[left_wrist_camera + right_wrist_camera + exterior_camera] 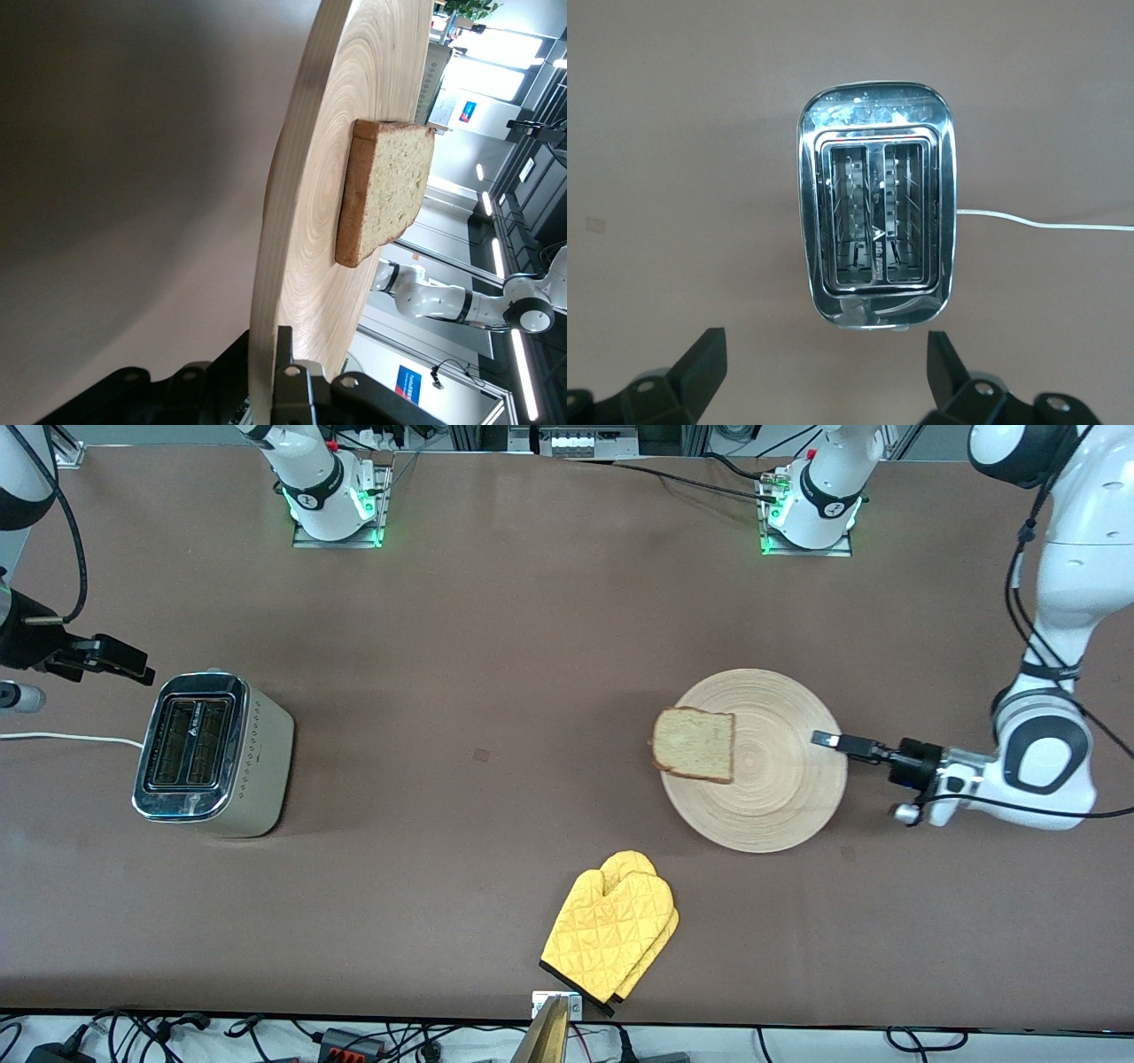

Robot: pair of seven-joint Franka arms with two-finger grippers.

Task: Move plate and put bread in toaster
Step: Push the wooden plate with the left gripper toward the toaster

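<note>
Tabletop plate (780, 797) in left pincer (827, 739)

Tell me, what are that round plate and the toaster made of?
The plate looks like light unvarnished wood: concentric ring grain and a matte tan face. The toaster seems to have a polished metal top, since it mirrors the lights, over a matte beige body, painted metal or plastic; I cannot tell which.

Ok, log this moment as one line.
left pincer: shut on plate rim | bread: on plate | right pincer: open over toaster | slots empty
</note>
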